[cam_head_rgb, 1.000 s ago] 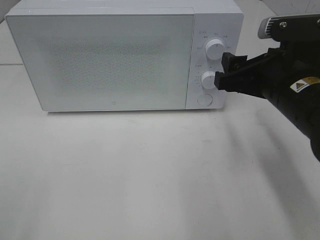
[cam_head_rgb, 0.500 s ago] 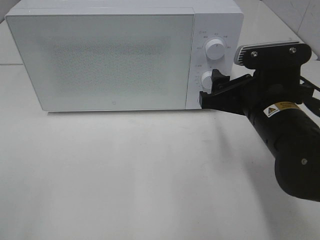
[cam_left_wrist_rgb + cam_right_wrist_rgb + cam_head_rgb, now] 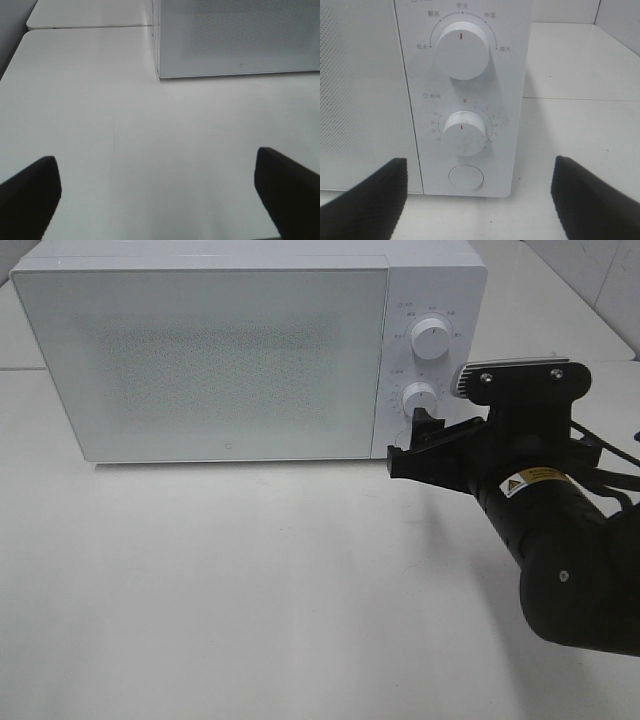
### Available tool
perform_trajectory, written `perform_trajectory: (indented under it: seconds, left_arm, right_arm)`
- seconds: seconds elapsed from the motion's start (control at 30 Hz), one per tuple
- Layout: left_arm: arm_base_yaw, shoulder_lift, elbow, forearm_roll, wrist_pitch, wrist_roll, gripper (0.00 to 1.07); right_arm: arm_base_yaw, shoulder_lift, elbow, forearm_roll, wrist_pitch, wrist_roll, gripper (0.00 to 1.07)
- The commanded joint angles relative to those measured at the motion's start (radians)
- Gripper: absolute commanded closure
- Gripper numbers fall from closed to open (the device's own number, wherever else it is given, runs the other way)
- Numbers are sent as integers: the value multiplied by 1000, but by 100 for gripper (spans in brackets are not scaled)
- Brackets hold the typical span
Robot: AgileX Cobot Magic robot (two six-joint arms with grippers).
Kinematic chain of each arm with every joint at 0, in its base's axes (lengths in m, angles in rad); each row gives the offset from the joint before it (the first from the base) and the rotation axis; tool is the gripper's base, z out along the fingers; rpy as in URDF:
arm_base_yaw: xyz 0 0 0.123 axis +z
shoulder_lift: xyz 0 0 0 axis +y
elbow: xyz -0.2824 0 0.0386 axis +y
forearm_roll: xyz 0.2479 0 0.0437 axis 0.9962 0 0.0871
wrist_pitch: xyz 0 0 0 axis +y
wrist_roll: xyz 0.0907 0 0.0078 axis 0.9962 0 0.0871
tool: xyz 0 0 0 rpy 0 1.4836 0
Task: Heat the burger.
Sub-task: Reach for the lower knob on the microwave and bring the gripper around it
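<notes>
The burger is out of view; the white microwave [image 3: 220, 350] stands at the back of the table with its door shut. My right gripper [image 3: 412, 445] is open and empty, hovering just in front of the control panel's lower part. The right wrist view looks straight at the panel: the upper knob [image 3: 462, 50], the lower timer knob [image 3: 464, 132] and the round button [image 3: 466, 177], with my right gripper [image 3: 480, 200] spread wide and touching none of them. My left gripper [image 3: 160, 195] is open over bare table, short of the microwave's front left corner [image 3: 160, 75].
The white table [image 3: 250, 590] spreads in front of the microwave. A table seam [image 3: 90, 26] runs behind the microwave's left side. The right arm's black body [image 3: 560, 550] fills the right side of the high view.
My right gripper has come down and slightly left in front of the control panel, toward the lower knob's height, while the wrist turned. The left gripper shows no movement.
</notes>
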Motion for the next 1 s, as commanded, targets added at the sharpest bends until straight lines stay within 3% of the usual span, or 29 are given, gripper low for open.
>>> perform_trajectory:
  seconds: [0.03, 0.73, 1.0]
  left_arm:
    - [4, -23, 3, -6, -9, 0, 1]
    - [4, -23, 3, -6, -9, 0, 1]
    - [4, -23, 3, -6, -9, 0, 1]
  right_arm:
    - [1, 49, -52, -4, -126, 13, 31]
    - [-143, 237, -250, -149, -92, 37, 31]
    - [-151, 275, -287, -155, -88, 38, 31]
